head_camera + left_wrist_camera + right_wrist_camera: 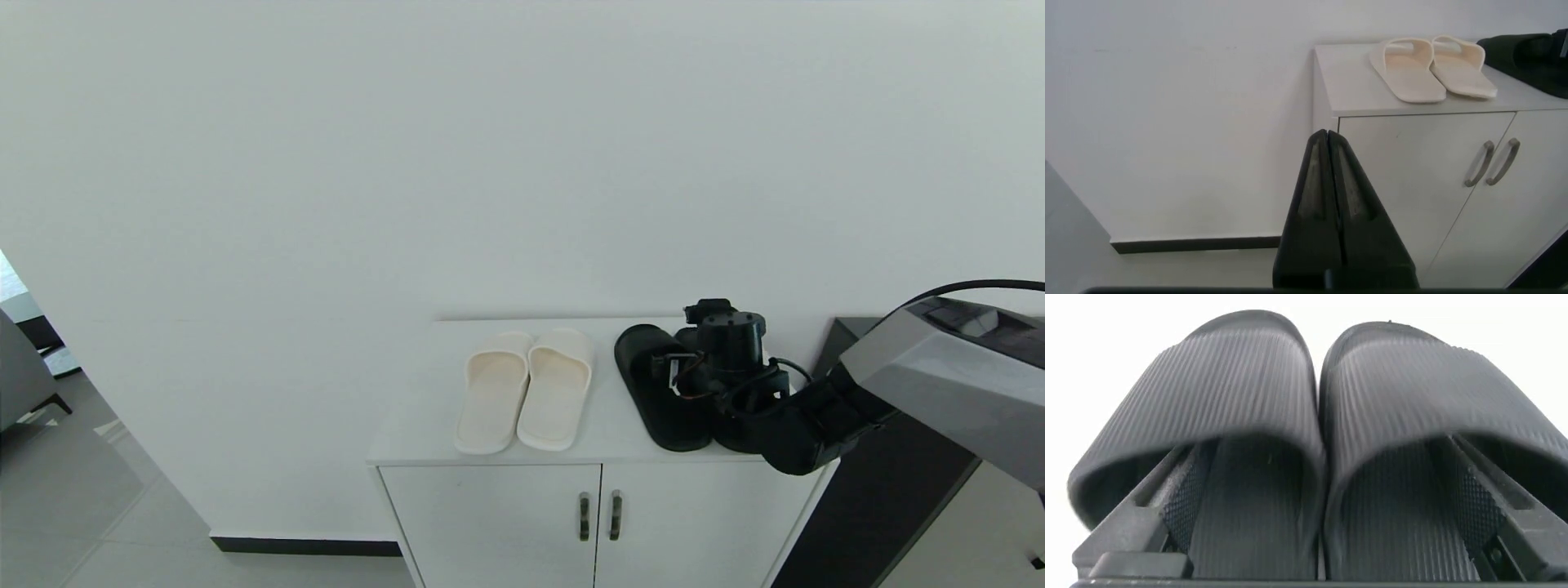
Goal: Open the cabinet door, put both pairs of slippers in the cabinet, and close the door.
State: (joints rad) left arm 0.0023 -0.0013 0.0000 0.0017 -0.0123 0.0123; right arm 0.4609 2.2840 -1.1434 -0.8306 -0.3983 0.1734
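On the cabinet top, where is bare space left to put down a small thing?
Bare: the left strip of the cabinet top, between its edge and the white slippers; also the narrow lane between them and the black slippers. Crowded: the right end, where the right claw sits inside the black pair.

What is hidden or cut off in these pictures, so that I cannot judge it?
- Inside of the cabinet: head and left wrist views, shut doors hide it.
- Tips of the right gripper: right wrist view, black slippers' straps cover them.
- One black slipper: head view, right arm covers most of it.
- Cabinet bottom: head view, cut off by lower edge.
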